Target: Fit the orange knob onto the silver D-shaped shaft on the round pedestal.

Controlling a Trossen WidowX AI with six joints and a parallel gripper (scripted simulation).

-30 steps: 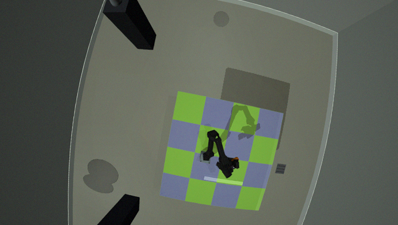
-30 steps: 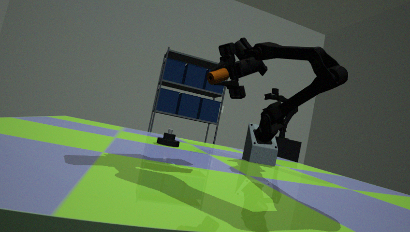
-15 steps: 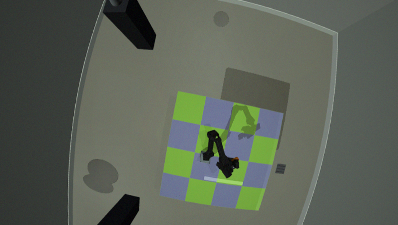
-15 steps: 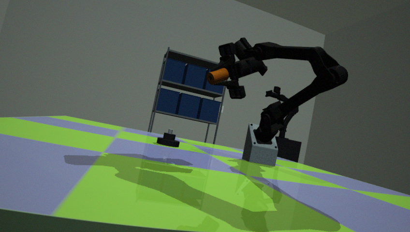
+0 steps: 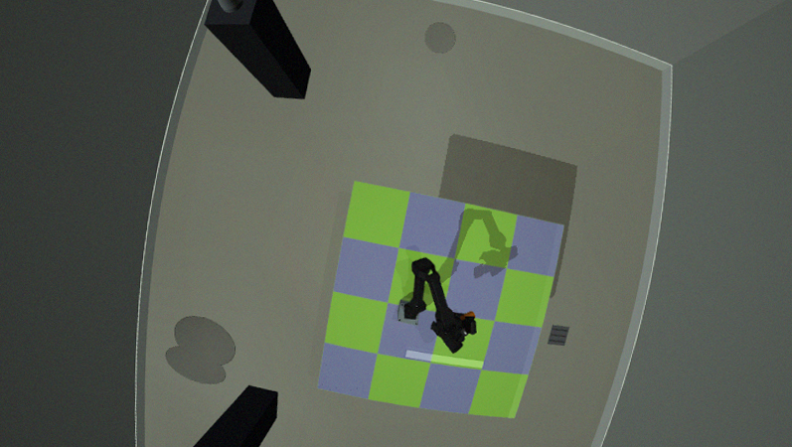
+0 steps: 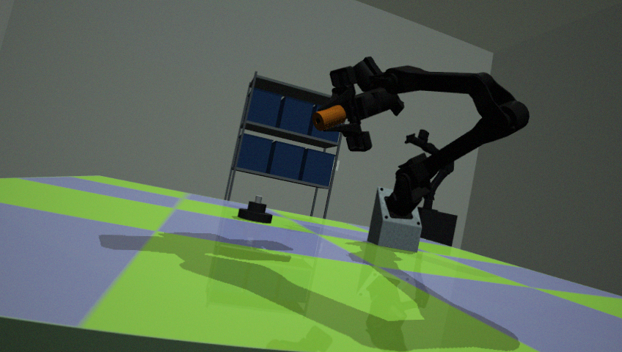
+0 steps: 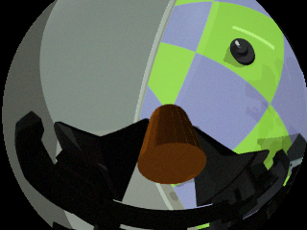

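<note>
The orange knob [image 5: 469,314] [image 6: 328,118] [image 7: 172,160] is held tilted close to horizontal, high above the checkered table. My gripper [image 6: 333,116] [image 7: 169,126] is shut on its sides. In the exterior view the knob's underside faces left and toward the camera, and a dark hole [image 6: 317,121] shows in it; its flat side cannot be made out. The black round pedestal [image 6: 254,215] [image 7: 246,57] stands upright on a green square, lower and left of the knob in the exterior view. Its silver shaft [image 6: 258,199] [image 7: 238,44] points up, bare. The shaft's flat side is unclear. In the top view the pedestal is hidden.
The checkered table top [image 5: 377,211] [image 6: 108,283] [image 7: 221,81] carries the arm's grey base block [image 6: 394,233] [image 5: 408,312], which stands right of the pedestal in the exterior view. A shelf rack with blue bins [image 6: 285,159] stands behind the table. A second dark arm-like object [image 6: 439,182] shows behind the base.
</note>
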